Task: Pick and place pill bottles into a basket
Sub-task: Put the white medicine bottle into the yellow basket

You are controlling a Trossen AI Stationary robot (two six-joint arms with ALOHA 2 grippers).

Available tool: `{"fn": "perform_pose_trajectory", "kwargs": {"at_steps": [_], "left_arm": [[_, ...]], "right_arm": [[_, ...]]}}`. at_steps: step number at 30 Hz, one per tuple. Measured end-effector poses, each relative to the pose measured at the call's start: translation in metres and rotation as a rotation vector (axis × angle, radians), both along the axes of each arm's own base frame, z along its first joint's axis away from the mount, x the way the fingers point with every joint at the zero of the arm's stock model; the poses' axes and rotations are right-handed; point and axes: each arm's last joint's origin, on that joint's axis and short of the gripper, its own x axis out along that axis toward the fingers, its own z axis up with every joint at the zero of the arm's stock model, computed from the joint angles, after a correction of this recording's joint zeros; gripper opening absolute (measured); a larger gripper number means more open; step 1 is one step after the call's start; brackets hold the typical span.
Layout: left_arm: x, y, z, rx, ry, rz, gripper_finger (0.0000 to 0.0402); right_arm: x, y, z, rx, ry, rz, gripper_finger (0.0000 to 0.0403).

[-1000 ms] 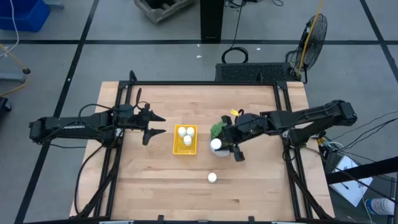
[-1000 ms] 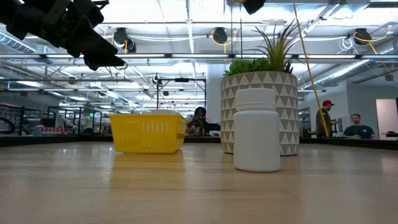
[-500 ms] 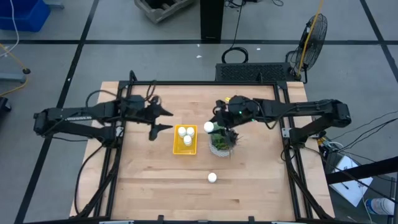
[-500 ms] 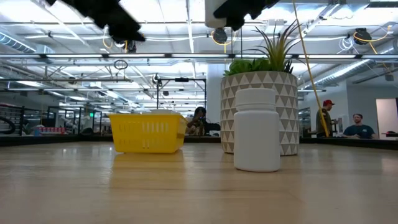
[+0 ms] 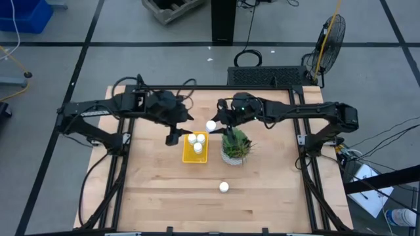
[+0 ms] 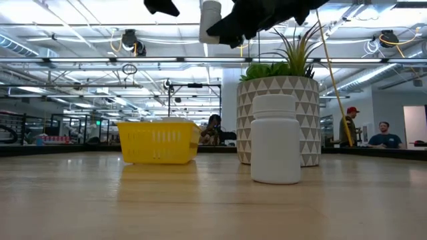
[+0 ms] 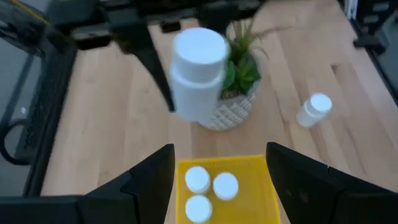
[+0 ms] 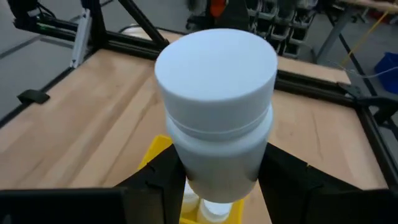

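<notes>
My right gripper (image 5: 215, 124) is shut on a white pill bottle (image 8: 214, 106), high above the table between the potted plant (image 5: 235, 145) and the yellow basket (image 5: 195, 147); the bottle also shows in the low view (image 6: 211, 20). Three bottles (image 7: 211, 186) lie in the basket. Another bottle (image 6: 275, 139) stands on its base on the table near the front (image 5: 224, 187). My left gripper (image 5: 180, 128) is open and empty, high up just left of the basket, its fingers (image 7: 152, 183) apart by the basket's far rim. My right gripper pinches the bottle's body (image 8: 208, 177) below the cap, one finger (image 8: 155, 186) on each side. It comes slanting in from the table's right. The bottle is upright, cap up, lifted clear of everything.
The potted plant in its patterned pot (image 6: 279, 120) stands right of the basket, its leaves close under my right arm. The two grippers are near each other above the basket. Black frame rails (image 5: 216, 87) edge the table. People show in the room behind.
My right gripper has carried the bottle toward the far edge and left, past the plant toward the basket. My left gripper has moved right toward the basket and risen.
</notes>
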Motion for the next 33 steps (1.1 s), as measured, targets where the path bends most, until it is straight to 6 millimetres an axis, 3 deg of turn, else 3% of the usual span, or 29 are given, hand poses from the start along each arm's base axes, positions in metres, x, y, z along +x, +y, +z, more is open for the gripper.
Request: {"fn": "perform_pose_trajectory", "kwargs": {"at_steps": [11, 22, 33], "left_arm": [[0.032, 0.002, 0.000, 0.028, 0.081, -0.036, 0.0255], [0.032, 0.003, 0.013, 0.050, 0.033, -0.046, 0.0255], [0.050, 0.006, -0.011, 0.079, 0.147, -0.038, 0.0255]], "right_arm": [[0.001, -0.005, 0.002, 0.015, -0.032, 0.006, 0.0158], [0.004, -0.004, 0.000, 0.044, -0.041, 0.021, 0.0159], [0.020, -0.006, -0.026, 0.081, 0.014, 0.037, 0.0161]]}}
